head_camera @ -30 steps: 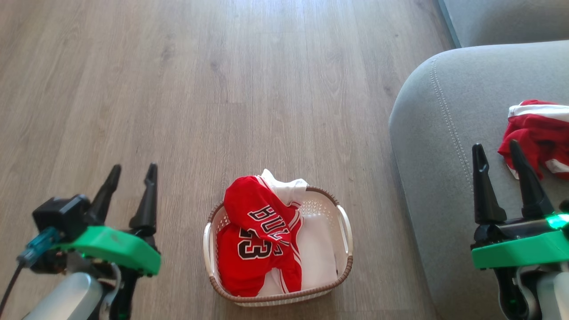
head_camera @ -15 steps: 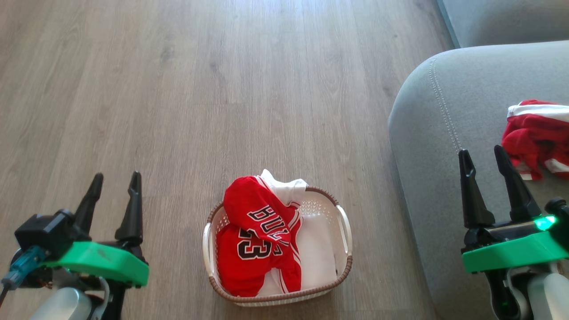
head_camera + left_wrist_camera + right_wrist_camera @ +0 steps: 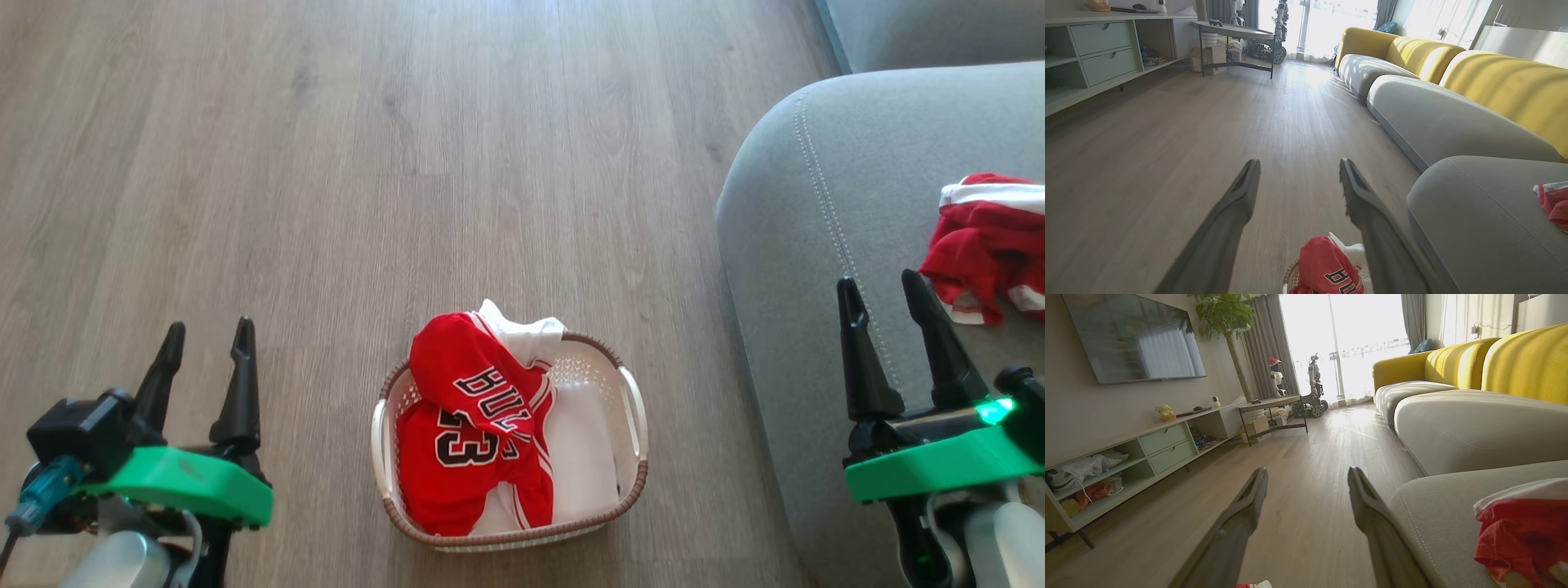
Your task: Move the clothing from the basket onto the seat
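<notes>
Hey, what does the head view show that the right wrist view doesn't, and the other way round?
Head view: the basket, the lettering on the jersey in it, and the left gripper, open. Right wrist view: a wall TV, a plant, a shelf unit and yellow sofa backs. Both: the open right gripper, the grey seat, the red garment lying on it, and the wood floor.

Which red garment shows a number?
The jersey in the basket, showing 23; the garment on the seat shows just white trim.
</notes>
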Controlling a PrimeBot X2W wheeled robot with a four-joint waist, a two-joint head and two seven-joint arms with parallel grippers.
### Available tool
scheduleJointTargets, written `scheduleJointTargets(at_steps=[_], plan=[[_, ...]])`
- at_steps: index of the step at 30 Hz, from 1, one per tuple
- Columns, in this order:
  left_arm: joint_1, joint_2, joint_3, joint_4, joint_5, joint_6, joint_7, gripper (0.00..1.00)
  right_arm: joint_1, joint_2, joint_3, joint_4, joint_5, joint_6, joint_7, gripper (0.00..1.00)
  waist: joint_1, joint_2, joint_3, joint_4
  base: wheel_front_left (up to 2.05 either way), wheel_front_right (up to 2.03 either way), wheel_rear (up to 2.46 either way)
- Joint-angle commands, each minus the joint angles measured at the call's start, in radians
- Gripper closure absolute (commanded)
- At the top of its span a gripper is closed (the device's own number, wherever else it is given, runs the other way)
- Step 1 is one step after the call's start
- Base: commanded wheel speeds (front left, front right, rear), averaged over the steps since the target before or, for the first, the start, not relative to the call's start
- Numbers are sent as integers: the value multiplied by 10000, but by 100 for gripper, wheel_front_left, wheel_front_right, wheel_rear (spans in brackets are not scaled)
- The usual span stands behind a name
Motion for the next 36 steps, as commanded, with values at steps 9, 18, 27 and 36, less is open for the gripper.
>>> scheduleJointTargets(at_steps=[9,18,27,36], plan=[[-734,15,561,-55,157,-286,-134,0,-567,-121,313,43,100,71,-174,0,1,-1,528,-56,0,0,0],[-1726,-565,-129,476,328,-758,49,0,-1073,-64,431,108,64,71,-314,0,1,-1,1571,-137,0,0,0],[-2980,-1112,-723,1575,464,-1368,324,0,-1506,44,247,71,-4,71,-505,0,1,-1,2856,-232,0,0,0],[-4129,-1688,-1229,3154,525,-2017,562,0,-1980,41,78,8,-4,71,-594,0,1,-1,3776,-437,0,0,0]])
